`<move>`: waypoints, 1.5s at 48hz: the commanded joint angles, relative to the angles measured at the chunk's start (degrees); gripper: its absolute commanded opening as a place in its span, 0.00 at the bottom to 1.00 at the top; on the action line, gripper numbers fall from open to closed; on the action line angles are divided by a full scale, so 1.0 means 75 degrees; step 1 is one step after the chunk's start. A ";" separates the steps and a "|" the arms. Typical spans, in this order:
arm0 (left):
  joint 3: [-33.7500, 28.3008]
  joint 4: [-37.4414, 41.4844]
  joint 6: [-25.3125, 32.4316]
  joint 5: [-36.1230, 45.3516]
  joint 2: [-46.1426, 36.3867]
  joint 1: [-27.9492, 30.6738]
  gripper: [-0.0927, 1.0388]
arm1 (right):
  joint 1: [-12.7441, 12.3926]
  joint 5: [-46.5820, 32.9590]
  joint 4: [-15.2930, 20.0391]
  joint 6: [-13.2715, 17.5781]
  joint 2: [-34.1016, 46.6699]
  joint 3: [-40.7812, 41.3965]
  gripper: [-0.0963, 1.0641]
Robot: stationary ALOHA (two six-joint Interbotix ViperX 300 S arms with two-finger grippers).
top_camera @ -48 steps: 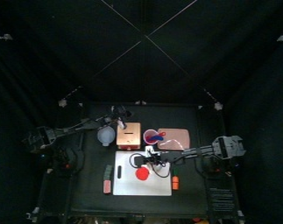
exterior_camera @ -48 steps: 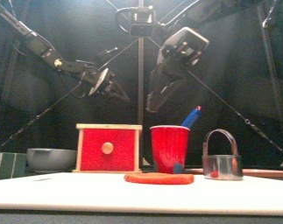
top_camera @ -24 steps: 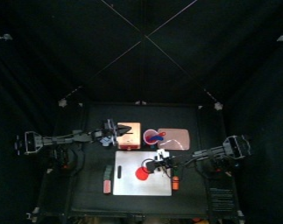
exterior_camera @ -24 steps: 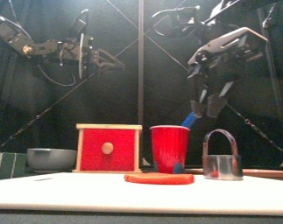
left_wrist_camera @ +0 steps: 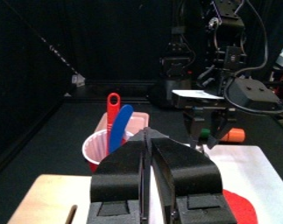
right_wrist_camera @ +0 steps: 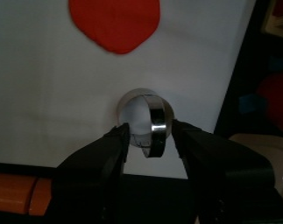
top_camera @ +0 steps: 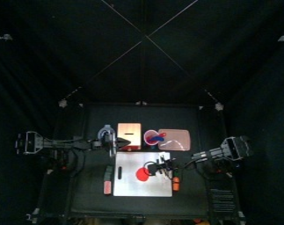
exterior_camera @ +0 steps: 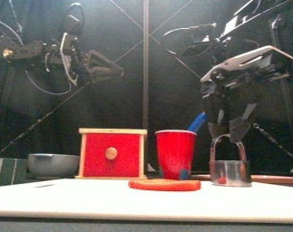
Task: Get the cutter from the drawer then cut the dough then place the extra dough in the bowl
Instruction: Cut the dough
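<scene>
On the white cutting board [top_camera: 124, 162], toward its right side and apart from the flat red dough [top_camera: 143, 174] at the board's middle: the round metal cutter [exterior_camera: 229, 171], upright, strap handle up, already out of the drawer. Directly above it, over the same part of the board, the right gripper [exterior_camera: 232, 134], jaws spread to either side of the handle and clamped on nothing. High over the board's back left corner, the left gripper [left_wrist_camera: 152, 138], pressed together and empty. Behind the board, in a row from left to right: the blue-grey bowl [exterior_camera: 52, 164], the wooden box [exterior_camera: 113, 153], the red cup [exterior_camera: 177, 154]. Probably next: lowering, closing on the handle, carrying the cutter over the dough. Risk of a close off-centre, with the flat metal strap sliding along the pads and the cutter tipping or skidding across the smooth board, perhaps into the dough. Risk too of a lopsided lift, with the ring tilted at the press and the cut left ragged on one side.
</scene>
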 commanded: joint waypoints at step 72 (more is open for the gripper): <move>0.0328 -0.0984 0.0035 -0.0082 0.0750 -0.0609 0.50 | 0.0012 0.0527 -0.0609 0.2438 0.1488 -0.2801 0.47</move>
